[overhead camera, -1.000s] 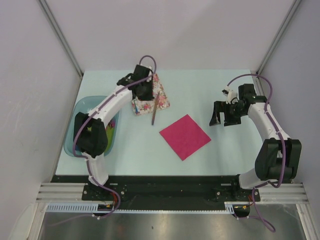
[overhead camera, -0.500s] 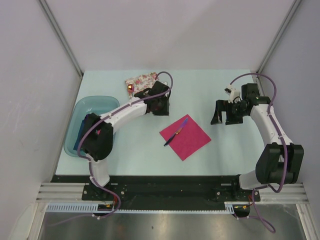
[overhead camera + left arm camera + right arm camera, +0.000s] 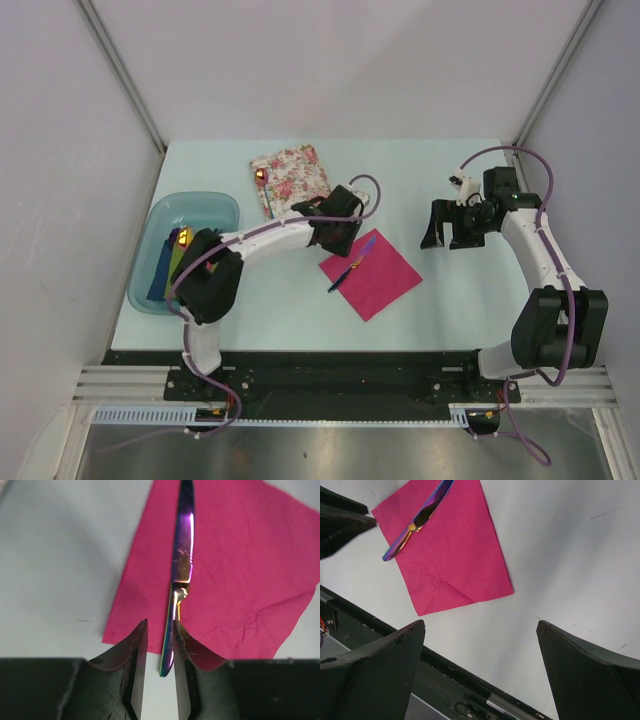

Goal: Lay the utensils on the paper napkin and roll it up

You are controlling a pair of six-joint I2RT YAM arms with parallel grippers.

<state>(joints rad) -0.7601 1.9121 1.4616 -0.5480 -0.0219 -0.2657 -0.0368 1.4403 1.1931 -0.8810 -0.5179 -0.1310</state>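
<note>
The paper napkin (image 3: 378, 278) (image 3: 240, 580) (image 3: 455, 555) lies flat as a magenta square at mid-table. One utensil, an iridescent purple-blue knife (image 3: 352, 262) (image 3: 182, 560) (image 3: 420, 517), rests across its left corner with the handle end poking off the edge. My left gripper (image 3: 338, 240) (image 3: 160, 625) hovers over that handle end, jaws narrowly open and the handle loose below them. A red-orange spoon bowl (image 3: 262, 174) shows at the floral napkin's left edge. My right gripper (image 3: 445, 235) (image 3: 481, 625) stands wide open and empty, right of the pink napkin.
A white floral napkin (image 3: 295, 175) lies at the back, left of centre. A clear blue bin (image 3: 190, 200) with coloured rolled napkins sits at the table's left edge. The black front rail (image 3: 445, 680) runs below the right gripper.
My left arm swung from the floral napkin over to the pink napkin. The knife went from the gripper to lying on the pink napkin, and the left jaws opened. The right arm barely moved.
</note>
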